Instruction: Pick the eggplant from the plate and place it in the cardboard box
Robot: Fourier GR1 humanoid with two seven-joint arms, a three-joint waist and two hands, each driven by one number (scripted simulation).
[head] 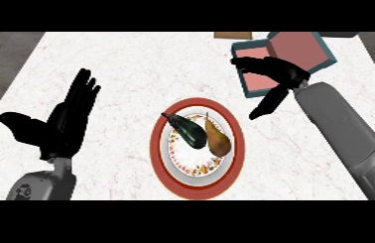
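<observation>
The eggplant [187,131] lies beside a pear [217,138] on the plate [162,157]; right hand [273,73] spread wide over the box [256,81], left hand [64,119] open at left

Dark eggplant [187,131] lies diagonally on the red-rimmed plate [159,157]; the box [256,81], seemingly open, sits upper right.

A kitchen is showing here: a white marbled counter [132,58] is filling the view. A red-rimmed plate [159,152] is carrying an eggplant [187,130] and what is probably a pear [217,139].
</observation>
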